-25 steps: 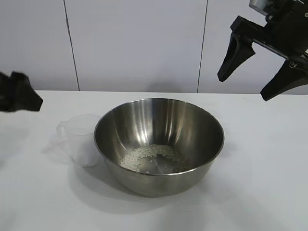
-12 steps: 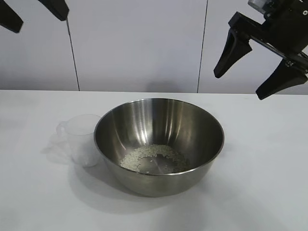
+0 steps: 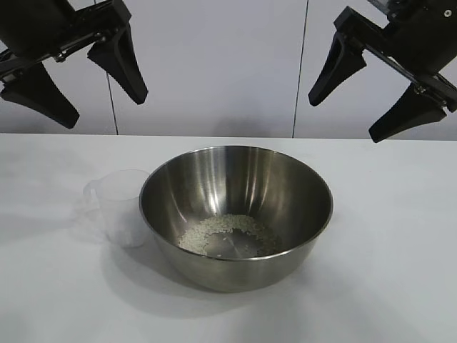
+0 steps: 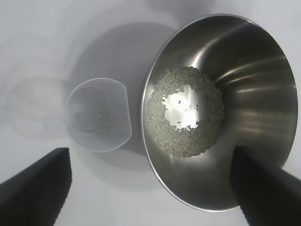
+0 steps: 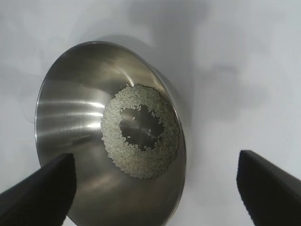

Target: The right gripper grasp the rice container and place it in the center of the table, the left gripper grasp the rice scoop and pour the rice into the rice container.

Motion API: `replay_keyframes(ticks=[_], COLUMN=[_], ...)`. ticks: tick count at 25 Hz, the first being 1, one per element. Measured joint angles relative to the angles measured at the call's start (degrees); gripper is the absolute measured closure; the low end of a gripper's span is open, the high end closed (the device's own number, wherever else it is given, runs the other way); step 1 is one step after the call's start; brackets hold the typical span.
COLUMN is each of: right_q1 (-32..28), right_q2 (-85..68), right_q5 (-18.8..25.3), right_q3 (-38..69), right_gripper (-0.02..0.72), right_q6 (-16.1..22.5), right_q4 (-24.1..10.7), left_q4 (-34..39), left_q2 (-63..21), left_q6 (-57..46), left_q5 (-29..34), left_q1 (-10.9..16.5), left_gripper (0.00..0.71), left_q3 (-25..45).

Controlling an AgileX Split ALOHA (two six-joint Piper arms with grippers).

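Above the rice container (image 3: 235,214), left gripper (image 3: 71,78) had risen into view, spread wide, empty; right gripper (image 3: 364,89) likewise; rice (image 3: 228,234) inside; rice scoop (image 3: 120,207) touching its left flank, emptied; pour judged done.

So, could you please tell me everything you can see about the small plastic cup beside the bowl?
The cup is small, translucent and looks like clear plastic, with a round open mouth, a pouring lip and a small handle. It stands upright on the white table, on the left arm's side of the steel bowl, very close to its wall; whether they touch is unclear. The left wrist view shows it nearly empty, with perhaps a few stray grains; the rice lies in the bowl. Neither hand touches it.
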Motion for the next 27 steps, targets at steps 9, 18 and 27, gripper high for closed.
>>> replay_keyframes(ticks=[9, 18, 27], right_q1=[0.0, 0.0, 0.0], right_q2=[0.0, 0.0, 0.0], right_q5=[0.0, 0.0, 0.0], right_q3=[0.0, 0.0, 0.0], right_gripper=[0.062, 0.062, 0.062], right_q6=[0.0, 0.0, 0.0], right_q4=[0.0, 0.0, 0.0], left_q4=[-0.1, -0.1, -0.1], left_q2=[0.0, 0.0, 0.0], left_q6=[0.0, 0.0, 0.0], left_q5=[-0.9, -0.9, -0.9], left_q1=[0.0, 0.0, 0.0], left_gripper=[0.053, 0.053, 0.053], left_q3=[-0.1, -0.1, -0.1])
